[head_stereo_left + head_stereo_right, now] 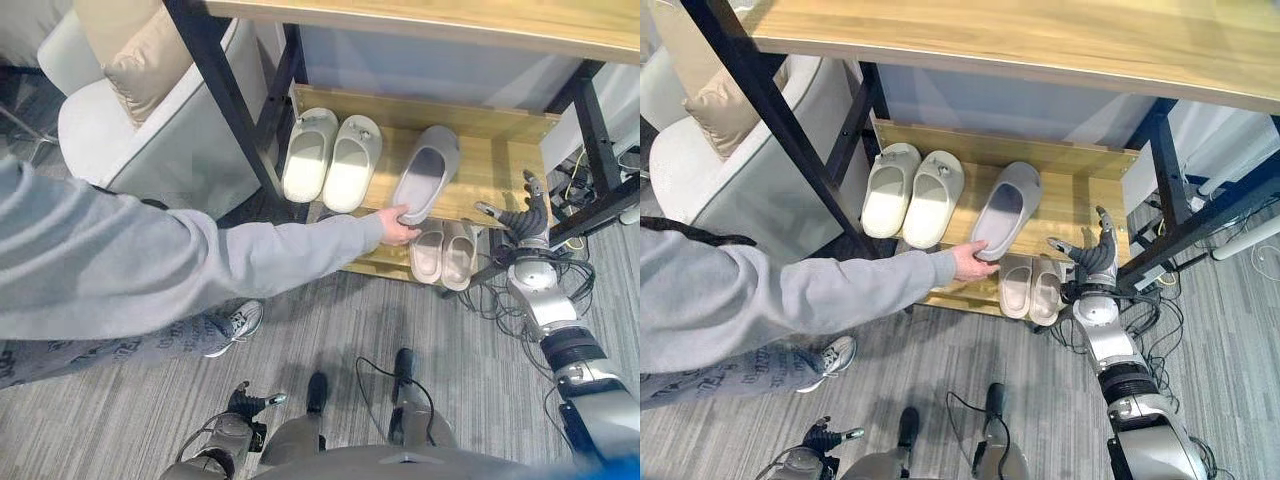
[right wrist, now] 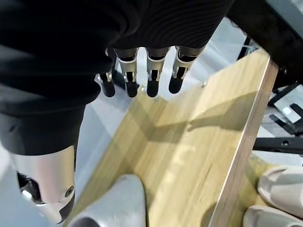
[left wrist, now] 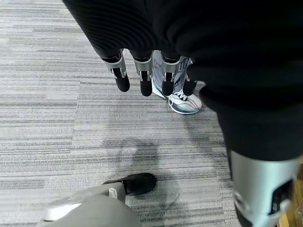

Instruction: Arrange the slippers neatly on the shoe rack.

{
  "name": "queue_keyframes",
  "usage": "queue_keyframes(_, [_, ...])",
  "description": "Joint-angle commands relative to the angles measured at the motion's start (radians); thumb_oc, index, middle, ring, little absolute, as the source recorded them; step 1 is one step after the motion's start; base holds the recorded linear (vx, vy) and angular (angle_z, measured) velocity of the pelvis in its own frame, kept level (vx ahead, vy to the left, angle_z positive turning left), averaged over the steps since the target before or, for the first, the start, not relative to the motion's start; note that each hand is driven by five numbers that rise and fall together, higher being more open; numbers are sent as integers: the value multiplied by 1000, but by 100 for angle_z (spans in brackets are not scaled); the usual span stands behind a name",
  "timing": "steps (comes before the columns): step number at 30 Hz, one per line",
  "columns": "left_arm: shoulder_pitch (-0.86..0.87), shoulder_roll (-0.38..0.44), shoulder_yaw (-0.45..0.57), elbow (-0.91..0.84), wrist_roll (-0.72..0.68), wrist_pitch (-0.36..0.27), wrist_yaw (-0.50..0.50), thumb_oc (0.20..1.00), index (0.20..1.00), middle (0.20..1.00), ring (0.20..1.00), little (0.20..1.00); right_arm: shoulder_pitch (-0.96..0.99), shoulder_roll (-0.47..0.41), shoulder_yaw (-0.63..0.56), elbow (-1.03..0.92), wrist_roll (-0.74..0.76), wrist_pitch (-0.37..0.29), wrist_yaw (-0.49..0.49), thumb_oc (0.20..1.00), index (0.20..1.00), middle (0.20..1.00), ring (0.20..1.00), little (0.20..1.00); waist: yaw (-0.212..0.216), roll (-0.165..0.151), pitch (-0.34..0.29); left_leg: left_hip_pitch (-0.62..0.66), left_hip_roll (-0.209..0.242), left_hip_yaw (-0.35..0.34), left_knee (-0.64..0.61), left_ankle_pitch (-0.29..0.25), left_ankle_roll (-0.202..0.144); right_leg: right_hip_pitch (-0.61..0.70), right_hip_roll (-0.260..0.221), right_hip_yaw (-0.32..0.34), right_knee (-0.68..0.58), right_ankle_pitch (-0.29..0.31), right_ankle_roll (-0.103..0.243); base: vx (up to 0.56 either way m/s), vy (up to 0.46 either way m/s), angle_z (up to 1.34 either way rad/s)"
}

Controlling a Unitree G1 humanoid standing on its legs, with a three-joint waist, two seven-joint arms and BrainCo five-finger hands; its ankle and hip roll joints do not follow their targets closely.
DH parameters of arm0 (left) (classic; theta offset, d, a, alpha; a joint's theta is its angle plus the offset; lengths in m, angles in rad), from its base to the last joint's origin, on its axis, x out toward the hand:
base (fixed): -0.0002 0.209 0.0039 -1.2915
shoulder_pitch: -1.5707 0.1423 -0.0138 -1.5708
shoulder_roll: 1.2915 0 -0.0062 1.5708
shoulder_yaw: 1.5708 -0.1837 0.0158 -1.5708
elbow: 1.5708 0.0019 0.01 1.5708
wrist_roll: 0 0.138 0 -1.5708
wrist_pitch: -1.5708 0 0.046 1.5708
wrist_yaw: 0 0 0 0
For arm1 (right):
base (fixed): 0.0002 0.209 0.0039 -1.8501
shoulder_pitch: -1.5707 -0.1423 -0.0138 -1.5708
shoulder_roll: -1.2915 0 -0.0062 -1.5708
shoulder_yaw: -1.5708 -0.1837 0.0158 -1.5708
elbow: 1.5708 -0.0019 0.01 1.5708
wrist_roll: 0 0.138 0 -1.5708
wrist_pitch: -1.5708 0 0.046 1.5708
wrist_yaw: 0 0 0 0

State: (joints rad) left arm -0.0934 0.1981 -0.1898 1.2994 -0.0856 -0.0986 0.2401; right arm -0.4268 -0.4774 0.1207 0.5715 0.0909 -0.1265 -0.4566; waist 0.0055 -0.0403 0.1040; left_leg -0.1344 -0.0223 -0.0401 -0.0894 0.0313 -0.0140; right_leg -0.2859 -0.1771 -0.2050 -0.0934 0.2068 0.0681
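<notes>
A wooden shoe rack [image 1: 500,160] stands under a table. On its upper shelf a cream pair of slippers [image 1: 330,155] lies side by side at the left. A single grey slipper [image 1: 428,170] lies to their right at a slant, and a person's hand [image 1: 395,225] grips its heel. A beige pair [image 1: 445,252] sits on the lower shelf. My right hand [image 1: 525,215] hovers open at the rack's right end, its fingers [image 2: 151,80] straight above the wood. Low beside me, my left hand [image 1: 245,405] is open over the carpet.
The person's grey-sleeved arm [image 1: 150,260] reaches across from the left, with a sneaker [image 3: 182,99] on the carpet. A white armchair with a beige cushion [image 1: 130,100] stands left of the rack. Black table legs [image 1: 225,95] flank the rack.
</notes>
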Motion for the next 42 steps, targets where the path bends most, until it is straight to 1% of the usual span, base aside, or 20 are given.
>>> queue_keyframes(1, [-43, -6, -22, 70, 42, -6, 2, 1000, 1000, 1000, 1000, 1000, -86, -60, -22, 8, -66, -34, -29, 1000, 1000, 1000, 1000, 1000, 12, 20, 35, -44, 5, 1, 2, -33, -36, 163, -45, -33, 6, -155, 101, 0, 0, 0])
queue_keyframes(4, [-34, -9, -30, 77, 41, -4, -2, 1000, 1000, 1000, 1000, 1000, -129, -65, 3, 45, -73, -26, -31, 1000, 1000, 1000, 1000, 1000, 16, 23, 38, -50, 3, -1, 2, -29, -34, 155, -45, -31, 6, -152, 100, 0, 0, 0])
queue_keyframes(8, [-47, 2, -30, 82, 35, -6, 1, 1000, 1000, 1000, 1000, 1000, -205, -91, 35, 64, -87, -16, -39, 1000, 1000, 1000, 1000, 1000, 23, 17, 49, -75, -1, -7, 2, -20, -36, 135, -47, -32, 6, -143, 102, -9, 7, 0])
queue_keyframes(9, [-62, 11, -32, 86, 24, -7, 2, 1000, 1000, 1000, 1000, 1000, -269, -109, 64, 107, -92, -3, -40, 1000, 1000, 1000, 1000, 1000, 30, 12, 58, -93, -3, -9, 2, -13, -37, 121, -48, -35, 7, -138, 102, 0, 0, 0])
queue_keyframes(11, [-66, 15, -36, 89, 20, -8, 4, 1000, 1000, 1000, 1000, 1000, -305, -115, 83, 126, -95, 7, -43, 1000, 1000, 1000, 1000, 1000, 34, 6, 61, -104, -3, -11, 2, -10, -39, 111, -47, -35, 7, -134, 103, 0, 3, 2])
queue_keyframes(13, [-76, 27, -44, 94, 9, -13, 7, 1000, 1000, 1000, 1000, 1000, -402, -146, 127, 185, -96, 19, -47, 1000, 1000, 1000, 1000, 1000, 46, -5, 71, -127, -3, -10, 2, 1, -43, 94, -45, -36, 6, -128, 102, 6, 16, 6])
queue_keyframes(16, [-87, 42, -44, 93, -9, -18, 11, 1000, 1000, 1000, 1000, 1000, -485, -173, 174, 228, -100, 32, -41, 1000, 1000, 1000, 1000, 1000, 58, -17, 84, -147, -4, -16, 2, 8, -47, 80, -44, -41, 6, -124, 104, 17, 15, 5])
queue_keyframes(19, [-97, 53, -49, 91, -15, -21, 14, 1000, 1000, 1000, 1000, 1000, -529, -176, 198, 257, -96, 37, -37, 1000, 1000, 1000, 1000, 1000, 65, -29, 91, -159, -3, -19, 2, 11, -49, 73, -42, -45, 6, -125, 104, 9, 0, 4])
queue_keyframes(23, [-110, 65, -50, 86, -31, -25, 17, 1000, 1000, 1000, 1000, 1000, -574, -162, 229, 297, -78, 42, -24, 1000, 1000, 1000, 1000, 1000, 81, -56, 109, -180, 1, -29, 2, 16, -55, 63, -38, -55, 6, -124, 104, 14, -11, 7])
queue_keyframes(27, [-116, 73, -52, 78, -35, -29, 18, 1000, 1000, 1000, 1000, 1000, -575, -143, 245, 321, -76, 47, -10, 1000, 1000, 1000, 1000, 1000, 88, -71, 116, -187, 3, -33, 2, 16, -58, 62, -36, -62, 6, -124, 103, 21, -19, 10])
queue_keyframes(35, [-129, 81, -54, 74, -34, -35, 22, 1000, 1000, 1000, 1000, 1000, -607, -135, 297, 414, -124, 72, 12, 1000, 1000, 1000, 1000, 1000, 98, -77, 127, -193, 5, -39, 2, 18, -60, 58, -32, -68, 6, -125, 104, 0, 0, 0])
queue_keyframes(36, [-130, 90, -58, 72, -20, -40, 23, 1000, 1000, 1000, 1000, 1000, -644, -155, 352, 489, -216, 93, 13, 1000, 1000, 1000, 1000, 1000, 107, -78, 131, -199, 5, -43, 2, 20, -62, 54, -34, -74, 6, -124, 105, 8, -18, 4])
queue_keyframes(39, [-136, 92, -61, 72, -11, -43, 29, 1000, 1000, 1000, 1000, 1000, -656, -146, 355, 540, -217, 95, 14, 1000, 1000, 1000, 1000, 1000, 113, -70, 131, -202, 4, -46, 2, 21, -63, 53, -35, -77, 6, -126, 105, 5, -19, 12])
queue_keyframes(42, [-139, 91, -61, 72, -7, -44, 31, 1000, 1000, 1000, 1000, 1000, -666, -144, 364, 552, -222, 94, 17, 1000, 1000, 1000, 1000, 1000, 116, -62, 132, -203, 3, -50, 2, 24, -65, 52, -36, -79, 8, -127, 105, 2, -12, 2])
